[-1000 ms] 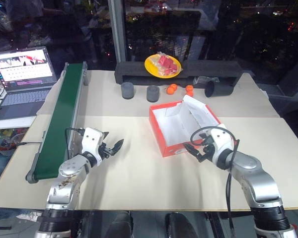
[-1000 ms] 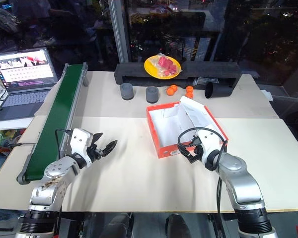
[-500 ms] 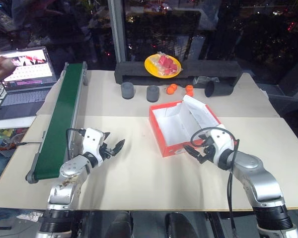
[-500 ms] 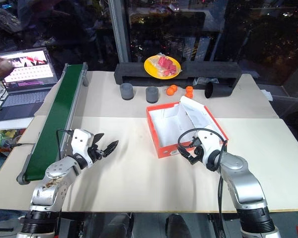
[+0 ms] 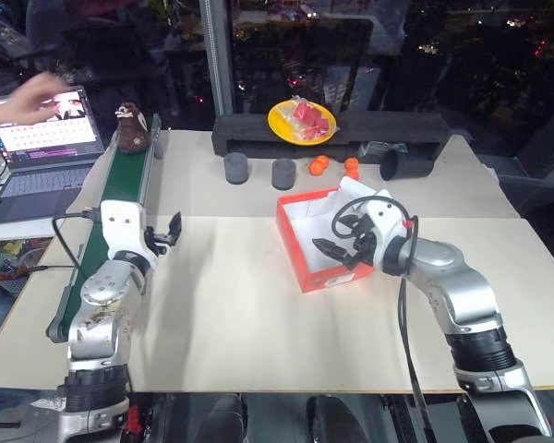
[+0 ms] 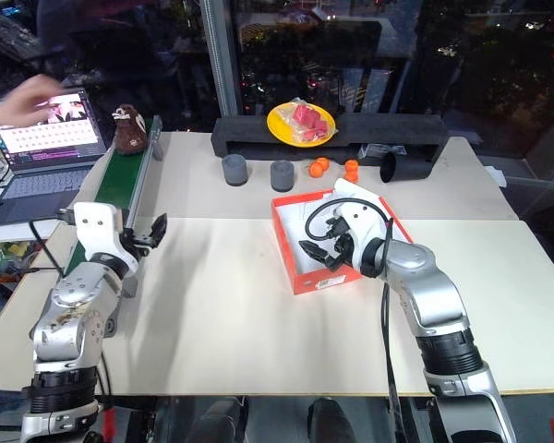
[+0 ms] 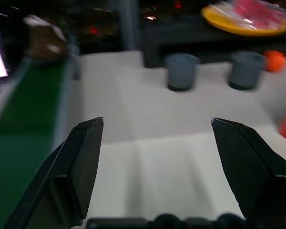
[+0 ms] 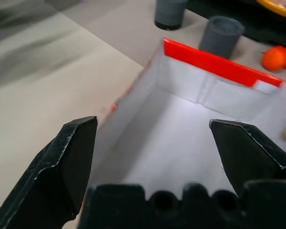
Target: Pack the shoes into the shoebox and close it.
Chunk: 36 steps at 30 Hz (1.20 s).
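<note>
Red-orange rectangular cardboard shoebox with white interior sits open on the pale beige bench, right of centre; long axis runs from far-left to near-right, skewed to the bench edge, white lid flap raised on its far-right side. Nothing visible inside as far as the right wrist view shows, just bare white floor and walls.

One dark brown fuzzy shoe with white trim sits at the far end of the long green conveyor belt along the left side of the bench; heading cannot tell, too small.

Right pincer hangs over the near-left part of the shoebox, pointing across it toward the left, black fingers spread wide, holding nothing.

Left pincer is raised at the conveyor's inner edge, pointing forward along the bench, fingers wide apart, empty, well apart from the shoe.

Behind the box: two grey cylindrical cups, small orange balls, a black tipped-over cup, a yellow plate of wrapped red items on a long black foam block.

Open laptop left of the conveyor, a person's hand over its screen
</note>
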Motion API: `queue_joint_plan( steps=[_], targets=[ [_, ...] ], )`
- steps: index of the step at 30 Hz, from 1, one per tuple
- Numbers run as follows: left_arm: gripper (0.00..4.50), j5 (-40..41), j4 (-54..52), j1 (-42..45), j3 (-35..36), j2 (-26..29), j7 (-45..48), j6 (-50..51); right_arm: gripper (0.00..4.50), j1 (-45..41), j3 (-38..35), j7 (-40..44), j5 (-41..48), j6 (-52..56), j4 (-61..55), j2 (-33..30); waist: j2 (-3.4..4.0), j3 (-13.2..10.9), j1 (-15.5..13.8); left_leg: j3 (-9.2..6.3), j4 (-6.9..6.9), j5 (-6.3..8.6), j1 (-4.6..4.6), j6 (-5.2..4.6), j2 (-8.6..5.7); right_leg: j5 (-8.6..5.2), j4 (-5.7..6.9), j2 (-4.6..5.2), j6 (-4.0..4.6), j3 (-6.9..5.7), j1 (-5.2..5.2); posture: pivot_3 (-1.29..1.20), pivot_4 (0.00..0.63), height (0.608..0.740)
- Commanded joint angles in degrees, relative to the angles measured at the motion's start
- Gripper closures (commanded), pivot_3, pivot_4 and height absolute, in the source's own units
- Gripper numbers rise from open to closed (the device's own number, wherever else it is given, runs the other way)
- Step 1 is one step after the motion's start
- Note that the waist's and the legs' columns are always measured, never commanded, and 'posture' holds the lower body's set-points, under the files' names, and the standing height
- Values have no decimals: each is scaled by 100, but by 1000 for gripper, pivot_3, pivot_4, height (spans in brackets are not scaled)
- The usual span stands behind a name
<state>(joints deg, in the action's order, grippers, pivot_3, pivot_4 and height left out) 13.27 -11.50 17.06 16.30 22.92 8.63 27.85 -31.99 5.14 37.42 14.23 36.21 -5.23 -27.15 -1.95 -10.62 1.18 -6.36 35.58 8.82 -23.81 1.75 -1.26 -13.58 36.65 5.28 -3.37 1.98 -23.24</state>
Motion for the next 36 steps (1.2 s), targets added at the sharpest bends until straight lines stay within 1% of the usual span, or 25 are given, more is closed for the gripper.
queue_joint_plan(
  steps=[1,5,10,17,20,25,29,36],
  targets=[
    [635,-46,-373,-5,314,188,-149,154,66,-321,99,181,-39,-413,256,122,0,0,0,0,0,0,0,0,0,0,0,0,0,0,-1,0,150,740],
    [635,19,-407,-302,648,279,-188,265,66,-580,184,283,-84,-663,639,286,1,-1,24,3,-10,0,6,0,0,1,1,-1,2,6,-2,0,150,740],
    [635,83,-33,-661,1130,342,-165,165,66,-844,266,337,-17,-735,817,600,1,-1,40,3,-21,0,9,0,2,9,0,-3,17,6,-6,0,150,740],
    [635,88,387,-586,1259,384,-130,136,66,-822,307,398,-45,-679,675,734,1,-1,-2,3,-25,0,10,1,3,10,-1,-2,19,6,-7,0,150,740],
    [635,75,620,-465,1249,451,-78,77,66,-797,283,340,-46,-629,571,745,1,-1,-3,3,-27,0,10,1,3,17,1,-4,29,6,-11,0,150,740],
    [635,53,1504,122,1181,705,75,-93,66,-735,280,281,-36,-480,347,703,1,-1,2,4,-28,-1,10,1,8,16,4,-10,28,5,-15,0,150,740],
    [635,-36,2345,789,971,900,194,-269,66,-629,266,170,-49,-363,144,688,1,0,-9,5,-32,-1,10,2,7,16,3,-8,28,6,-16,0,150,740],
    [635,-110,3031,1340,815,1049,159,-469,66,-505,177,14,-40,-227,-78,612,1,0,28,6,-37,-1,7,1,5,27,5,-6,44,8,-24,0,150,740]
  ],
)
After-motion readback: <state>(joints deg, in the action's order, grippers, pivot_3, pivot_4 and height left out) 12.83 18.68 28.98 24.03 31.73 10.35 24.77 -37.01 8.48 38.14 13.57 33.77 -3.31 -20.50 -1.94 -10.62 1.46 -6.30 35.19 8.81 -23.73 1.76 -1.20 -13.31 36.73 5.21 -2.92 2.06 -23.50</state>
